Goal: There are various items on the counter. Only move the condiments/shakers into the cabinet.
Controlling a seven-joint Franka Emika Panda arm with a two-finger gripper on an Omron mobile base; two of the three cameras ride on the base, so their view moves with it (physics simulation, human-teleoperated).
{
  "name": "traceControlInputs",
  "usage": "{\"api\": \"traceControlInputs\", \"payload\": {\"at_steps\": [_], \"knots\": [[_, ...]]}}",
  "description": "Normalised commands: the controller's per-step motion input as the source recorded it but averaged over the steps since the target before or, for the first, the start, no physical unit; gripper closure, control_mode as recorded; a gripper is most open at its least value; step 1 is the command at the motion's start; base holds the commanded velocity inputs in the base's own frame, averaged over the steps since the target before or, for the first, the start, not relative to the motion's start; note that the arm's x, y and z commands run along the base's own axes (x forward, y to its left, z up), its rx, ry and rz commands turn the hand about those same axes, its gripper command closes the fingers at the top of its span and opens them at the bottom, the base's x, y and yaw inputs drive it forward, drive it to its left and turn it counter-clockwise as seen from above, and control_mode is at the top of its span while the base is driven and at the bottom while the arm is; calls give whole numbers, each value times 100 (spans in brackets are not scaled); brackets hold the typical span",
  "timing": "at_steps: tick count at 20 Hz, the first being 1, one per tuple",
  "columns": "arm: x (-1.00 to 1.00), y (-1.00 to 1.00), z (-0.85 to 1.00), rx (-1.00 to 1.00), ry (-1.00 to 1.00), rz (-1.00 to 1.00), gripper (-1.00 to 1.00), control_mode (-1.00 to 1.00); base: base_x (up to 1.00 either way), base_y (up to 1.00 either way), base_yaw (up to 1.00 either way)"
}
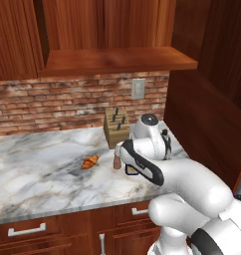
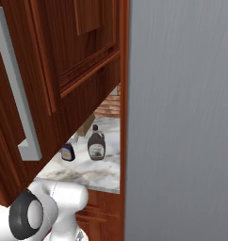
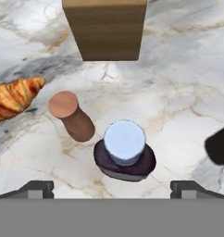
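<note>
In the hand view my gripper (image 3: pixel 112 190) is open and hangs over the dark-blue bottle (image 3: pixel 125 152), whose pale cap lies between and just ahead of the fingertips (image 3: pixel 37 188). The brown shaker (image 3: pixel 71 115) stands close to its left, apart from it. A dark shape at the right edge is the dark-brown bottle (image 3: pixel 220 144). In the right base view the blue bottle (image 2: pixel 67 152) with its yellow label and the dark-brown bottle (image 2: pixel 96 146) stand side by side on the counter (image 2: pixel 87 174). In the left base view the shaker (image 1: pixel 116 160) peeks out beside my arm. The cabinet (image 1: pixel 117 60) hangs above the counter.
The croissant (image 3: pixel 14 97) lies left of the shaker, and the knife block (image 3: pixel 107 28) stands just beyond the bottles. An open cabinet door (image 2: pixel 50 84) with a silver handle looms close in the right base view. A grey panel (image 2: pixel 182 117) rises on the right.
</note>
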Motion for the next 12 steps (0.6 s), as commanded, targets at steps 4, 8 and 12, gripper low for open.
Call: {"api": "traceControlInputs", "payload": {"at_steps": [4, 8, 12], "knots": [[12, 2, -11, 0, 0, 0, -100, -100, 0, 0, 0], [3, 0, -11, 0, 0, 0, -100, -100, 0, 0, 0], [4, -2, -9, 0, 0, 0, -100, -100, 0, 0, 0]]}}
